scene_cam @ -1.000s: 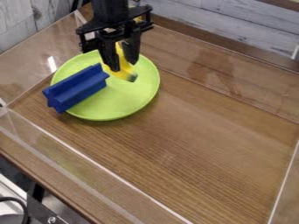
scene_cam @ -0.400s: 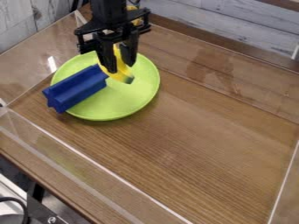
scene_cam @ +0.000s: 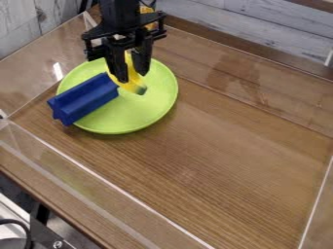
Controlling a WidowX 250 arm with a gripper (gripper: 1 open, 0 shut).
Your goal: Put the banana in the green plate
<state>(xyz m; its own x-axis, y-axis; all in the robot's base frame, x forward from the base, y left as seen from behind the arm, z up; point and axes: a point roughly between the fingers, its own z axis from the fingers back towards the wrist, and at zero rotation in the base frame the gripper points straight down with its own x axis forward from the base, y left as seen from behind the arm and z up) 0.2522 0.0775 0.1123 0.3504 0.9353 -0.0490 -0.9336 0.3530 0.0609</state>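
**A:** Look at that, the black hand (scene_cam: pixel 129 66) is pointing straight down over the green plate (scene_cam: pixel 130 117), and its fingers are clenched on the banana (scene_cam: pixel 131 78).

**B:** I see it. The banana hangs upright between those fingers, yellow down to a dark tip, with its lower end right at the plate's surface. Whether it is touching or just above, I honestly cannot tell from here.

**A:** Fair. It sits toward the far side of the plate, inside the rim.

**B:** And the blue block (scene_cam: pixel 84 98), the ridged one, lies across the plate's left edge, partly on it and partly hanging over the bench (scene_cam: pixel 235 146).

**A:** Just beside the banana too, with no gap as far as I can see.

**B:** The bench is brown wood grain, with clear walls standing round it. The plate is near the back left corner of that enclosure.

**A:** 1 arm, 1 plate, 1 block, 1 banana, and the grip is tight on the fruit.
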